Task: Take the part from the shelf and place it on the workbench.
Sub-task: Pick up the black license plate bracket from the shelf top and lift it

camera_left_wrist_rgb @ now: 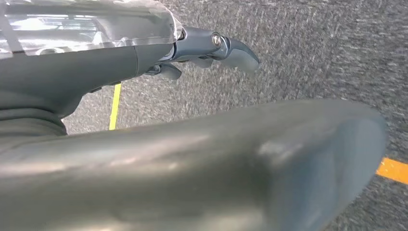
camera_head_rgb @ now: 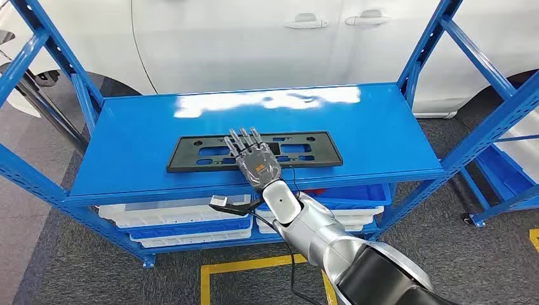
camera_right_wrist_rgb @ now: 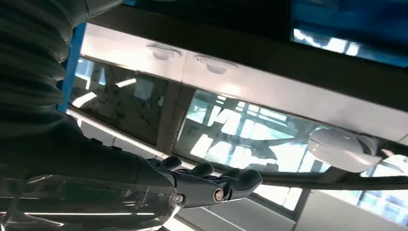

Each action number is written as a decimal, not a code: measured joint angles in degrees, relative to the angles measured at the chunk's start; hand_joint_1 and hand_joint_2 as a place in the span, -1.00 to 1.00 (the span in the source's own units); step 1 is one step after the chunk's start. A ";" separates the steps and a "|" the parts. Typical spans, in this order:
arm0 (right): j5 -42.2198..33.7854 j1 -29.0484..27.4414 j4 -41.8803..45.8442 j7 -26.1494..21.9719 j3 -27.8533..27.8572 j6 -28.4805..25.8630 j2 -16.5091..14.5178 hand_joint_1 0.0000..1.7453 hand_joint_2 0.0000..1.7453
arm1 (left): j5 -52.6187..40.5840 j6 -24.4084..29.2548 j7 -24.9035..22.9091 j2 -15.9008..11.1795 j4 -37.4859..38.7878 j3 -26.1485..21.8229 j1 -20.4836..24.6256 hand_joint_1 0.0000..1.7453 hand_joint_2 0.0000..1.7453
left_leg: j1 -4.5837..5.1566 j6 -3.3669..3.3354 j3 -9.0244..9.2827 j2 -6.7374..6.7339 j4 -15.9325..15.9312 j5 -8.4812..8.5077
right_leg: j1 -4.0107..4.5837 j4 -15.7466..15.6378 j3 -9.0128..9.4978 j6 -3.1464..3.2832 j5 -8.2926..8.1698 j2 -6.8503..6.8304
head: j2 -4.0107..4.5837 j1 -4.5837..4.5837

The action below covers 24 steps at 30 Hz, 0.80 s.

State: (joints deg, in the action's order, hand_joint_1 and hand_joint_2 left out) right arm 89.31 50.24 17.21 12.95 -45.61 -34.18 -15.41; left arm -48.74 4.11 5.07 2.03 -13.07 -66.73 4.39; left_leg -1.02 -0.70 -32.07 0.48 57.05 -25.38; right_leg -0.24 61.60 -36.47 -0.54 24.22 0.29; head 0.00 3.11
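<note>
On shelf [camera_head_rgb: 381,121]: right robot hand [camera_head_rgb: 254,159] spread flat over part [camera_head_rgb: 191,155] | left robot hand [camera_left_wrist_rgb: 211,50] unclear

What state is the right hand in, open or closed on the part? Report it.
Open. The right hand lies above the black part, fingers extended and apart, gripping nothing.

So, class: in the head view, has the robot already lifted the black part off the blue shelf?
No, the black part lies flat on the blue shelf, the right hand stretched over it.

Readable text: none on the blue metal shelf [camera_head_rgb: 381,121], black plastic part [camera_head_rgb: 191,155] or white car [camera_head_rgb: 254,44].
</note>
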 joint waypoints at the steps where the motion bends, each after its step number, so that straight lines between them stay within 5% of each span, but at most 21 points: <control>1: 0.00 0.04 0.00 -0.07 -0.26 0.31 -0.08 -1.00 1.00 | 0.03 0.00 0.05 0.08 0.00 -0.07 0.02 -1.00 -1.00 | 0.09 0.15 0.06 0.00 0.03 -0.14 | 0.16 -1.29 0.62 0.13 -0.01 0.00 | 0.00 0.00; 7: -0.02 0.24 -0.01 -0.60 -2.34 3.23 -0.81 -1.00 1.00 | 0.09 -0.12 0.38 0.26 0.01 -0.37 0.13 -1.00 -1.00 | 0.02 1.94 0.20 -0.08 0.81 -1.46 | 0.36 -4.57 2.27 1.71 -0.02 0.15 | 0.00 0.00; 9: -0.02 0.33 -0.01 -0.64 -2.76 3.41 -1.17 -1.00 1.00 | 0.09 -0.19 0.42 0.33 0.02 -0.37 0.12 -1.00 -1.00 | -0.09 2.41 -2.02 -0.14 5.81 -4.09 | 0.12 -4.99 2.90 2.23 0.06 0.09 | 0.00 0.01; 11: -0.02 0.24 -0.08 -0.71 -3.18 3.49 -1.35 -1.00 1.00 | 0.09 -0.20 0.44 0.37 0.02 -0.37 0.05 -1.00 -1.00 | -0.17 2.78 -6.29 -0.16 13.79 -7.18 | 0.22 -4.97 3.24 2.53 0.40 0.02 | 0.00 0.01; 13: -0.03 0.03 -0.20 -0.86 -3.42 3.65 -1.38 -1.00 1.00 | 0.09 -0.20 0.43 0.37 0.02 -0.38 -0.12 -1.00 -1.00 | -0.18 2.89 -8.57 -0.17 16.84 -6.85 | 0.35 -4.84 3.62 2.58 0.82 0.03 | 0.00 0.01; 17: -0.10 0.08 -0.28 -1.72 -3.57 4.99 -1.53 -1.00 1.00 | -0.01 -0.32 0.42 0.36 0.02 -0.39 -0.08 -1.00 -1.00 | -0.02 2.08 -3.06 -0.17 3.36 0.96 | 0.60 -4.40 4.67 2.08 1.98 0.16 | 0.00 0.01; 22: -0.13 0.35 -0.32 -3.48 -3.57 6.56 -2.14 -1.00 1.00 | -0.49 -0.54 0.21 0.46 0.02 -0.39 -0.13 -1.00 -1.00 | 0.14 0.60 -1.71 -0.13 0.26 1.14 | 0.69 -3.72 4.38 0.62 2.87 0.19 | 0.00 0.01; 24: -0.33 0.52 -0.32 -4.23 -3.56 8.25 -2.69 -1.00 1.00 | -0.48 -0.55 0.16 0.57 0.02 -0.40 -0.05 -1.00 -1.00 | -0.14 0.05 -1.41 -0.18 -0.07 1.12 | 0.57 0.70 2.24 0.03 5.26 0.10 | 0.00 0.01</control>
State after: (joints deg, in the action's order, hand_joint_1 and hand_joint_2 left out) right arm 88.97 50.76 16.90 8.72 -49.17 -25.93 -18.10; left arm -49.22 3.56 5.24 2.60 -13.05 -67.13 4.34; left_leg -1.16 -0.65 -33.47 0.30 56.98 -24.26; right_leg 0.33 62.30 -34.23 -0.52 29.48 0.39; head 0.00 3.12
